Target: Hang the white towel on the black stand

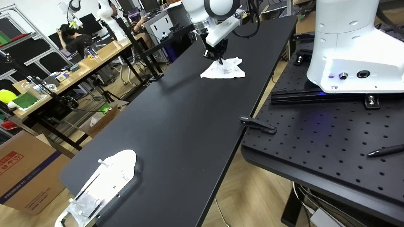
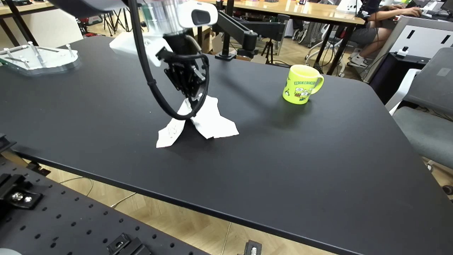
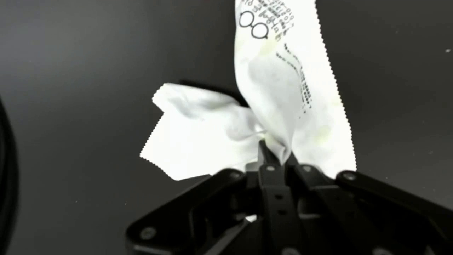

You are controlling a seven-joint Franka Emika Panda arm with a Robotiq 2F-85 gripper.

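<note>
The white towel (image 1: 225, 71) is a small cloth with zigzag edges, black print and drawn glasses, bunched up at its middle. It shows in both exterior views (image 2: 217, 122) and in the wrist view (image 3: 201, 145). My gripper (image 3: 277, 156) is shut on a fold near its middle, low over the table; it also shows in both exterior views (image 1: 221, 61) (image 2: 194, 102). The towel's sides spread down; they touch the table. A black stand (image 2: 226, 33), a post with a jointed arm, stands at the table's edge, also in an exterior view (image 1: 139, 49); the wrist view lacks it.
A yellow-green mug (image 2: 300, 85) stands on the black table (image 1: 176, 126). A white board with pegs (image 1: 110, 176) lies at one table end. A black perforated base (image 1: 315, 135) and a black clamp (image 1: 257, 124) border the table. A grey chair (image 2: 431, 124) is beyond it.
</note>
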